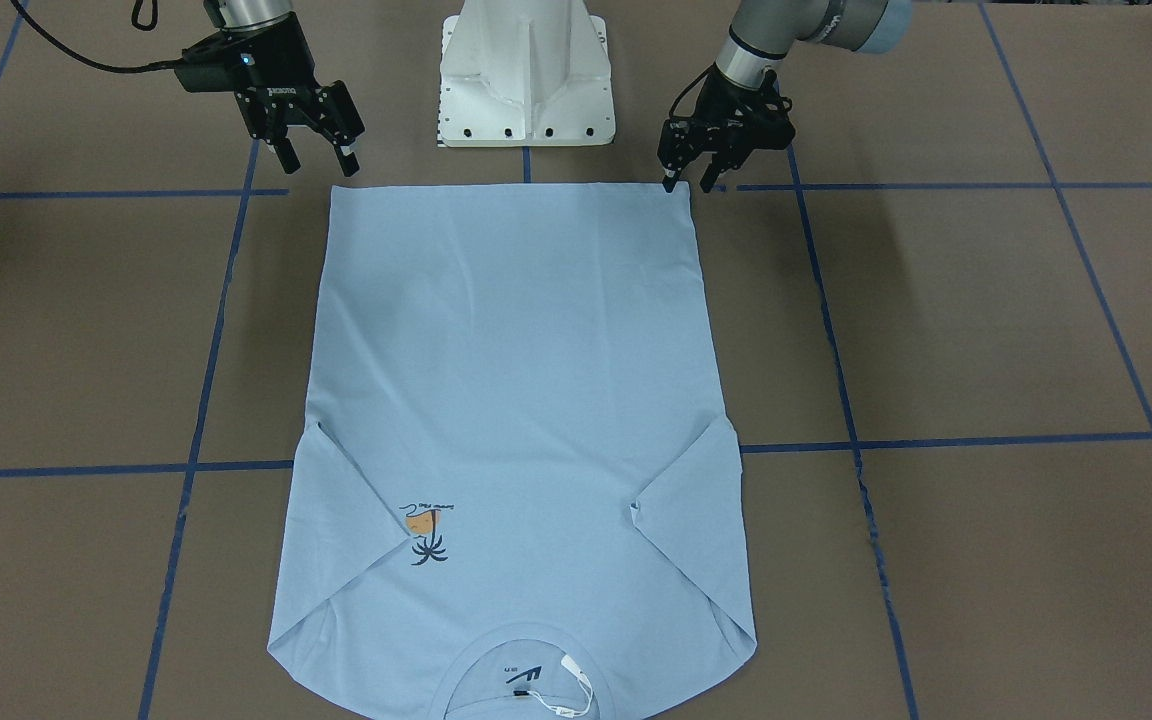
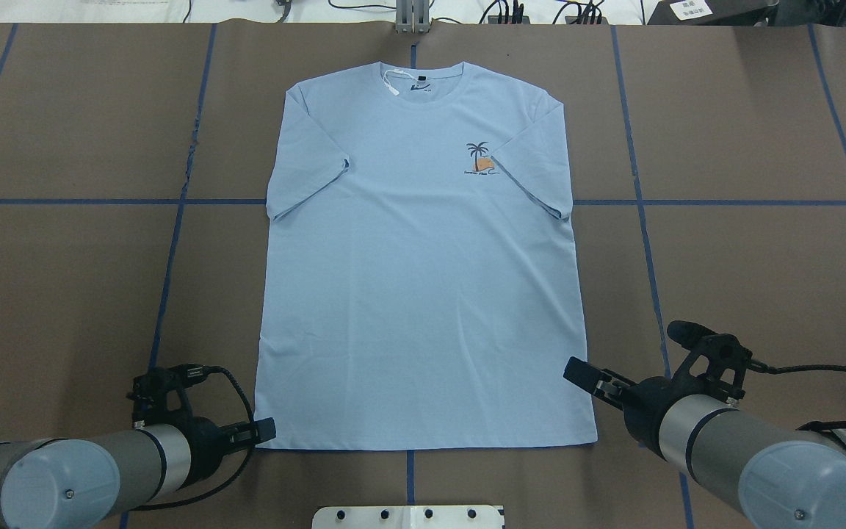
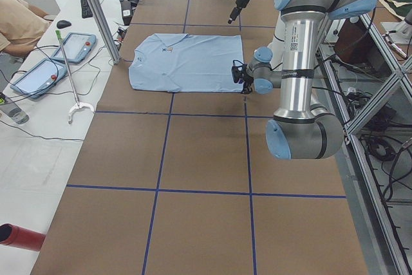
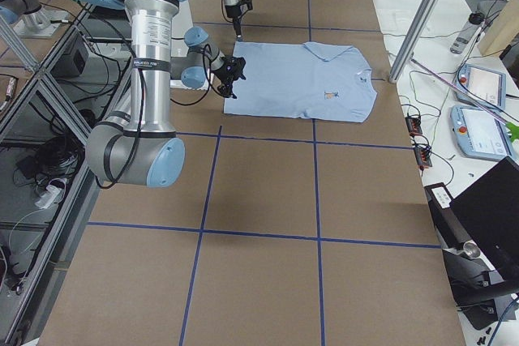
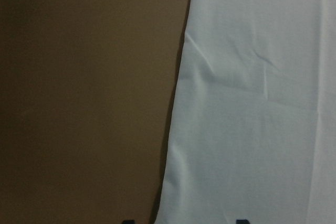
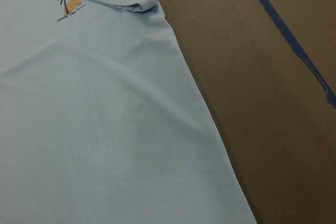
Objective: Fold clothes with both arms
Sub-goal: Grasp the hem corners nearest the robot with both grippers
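Shows the light blue T-shirt (image 2: 423,294) spread flat, front up, in the middle of the brown table (image 2: 746,272), with collar away from the robot and hem just short of the white base (image 1: 526,75). Has both short sleeves folded inward over the chest, the one on the robot's right reaching the edge of the palm print (image 2: 480,158), and a white string tag (image 2: 391,82) lying inside the collar. Places the left gripper (image 1: 689,185) low at the hem corner on the robot's left, fingers parted a moderate way, with the shirt's side edge running between the two tips in the left wrist view. Cannot tell whether those tips touch the fabric. Places the right gripper (image 1: 318,163) near the opposite hem corner, clear of the cloth, jaws spread wide and holding nothing.
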You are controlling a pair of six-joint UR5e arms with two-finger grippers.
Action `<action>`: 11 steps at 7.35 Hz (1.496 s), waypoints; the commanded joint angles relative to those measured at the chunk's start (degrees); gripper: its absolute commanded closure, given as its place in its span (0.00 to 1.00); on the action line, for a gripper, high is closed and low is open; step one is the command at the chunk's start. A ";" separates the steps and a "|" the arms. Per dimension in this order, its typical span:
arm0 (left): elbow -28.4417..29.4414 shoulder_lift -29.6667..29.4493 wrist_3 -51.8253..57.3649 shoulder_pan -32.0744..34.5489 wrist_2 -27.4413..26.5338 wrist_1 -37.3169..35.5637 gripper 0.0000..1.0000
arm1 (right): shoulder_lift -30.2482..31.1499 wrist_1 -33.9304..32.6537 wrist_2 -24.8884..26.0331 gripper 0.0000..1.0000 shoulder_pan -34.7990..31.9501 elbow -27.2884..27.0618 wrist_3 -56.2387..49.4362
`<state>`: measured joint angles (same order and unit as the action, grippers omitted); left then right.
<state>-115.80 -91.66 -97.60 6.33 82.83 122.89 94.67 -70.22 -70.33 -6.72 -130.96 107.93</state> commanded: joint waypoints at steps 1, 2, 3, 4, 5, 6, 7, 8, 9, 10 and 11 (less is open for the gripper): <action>0.49 -0.27 -0.05 -0.18 -0.13 -0.02 0.41 | -0.01 0.00 0.01 0.02 0.04 0.00 0.00; 0.49 -0.53 -0.05 -0.18 -0.13 -0.02 0.43 | -0.01 0.00 0.01 0.02 0.04 0.00 0.00; 1.01 -0.88 -0.05 -0.27 -0.13 -0.02 0.46 | -0.01 0.00 0.01 0.02 0.04 0.00 0.00; 1.37 -1.50 -0.05 -0.27 -0.13 -0.02 0.47 | -0.01 0.00 0.01 0.02 0.04 0.00 0.00; 1.81 -2.02 -0.05 -0.27 -0.13 -0.02 0.49 | -0.01 0.00 0.01 0.02 0.04 0.00 0.09; 1.90 -2.55 -0.05 -0.36 -0.13 -0.02 0.52 | -0.01 0.00 0.10 0.02 0.04 0.00 0.00; 1.90 -2.64 -0.05 -0.36 -0.04 -0.02 0.65 | -0.10 0.00 0.02 0.02 0.04 0.09 0.09; 1.90 -2.73 -0.05 -0.44 -0.04 -0.02 0.89 | -0.19 0.00 0.01 0.02 0.04 0.09 0.00; 1.81 -2.56 0.04 -0.45 -0.04 -0.02 1.00 | -0.19 0.00 0.01 0.02 0.04 0.09 0.00; 1.64 -2.47 0.04 -0.36 -0.13 -0.02 1.00 | -0.10 0.00 0.10 0.02 0.12 0.26 0.09; 1.46 -2.56 0.04 -0.44 -0.13 -0.02 1.00 | -0.01 -0.09 0.19 0.03 0.47 0.52 0.26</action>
<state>-114.15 -94.20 -97.57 5.93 82.74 122.87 94.57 -70.24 -70.23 -6.51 -130.68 108.04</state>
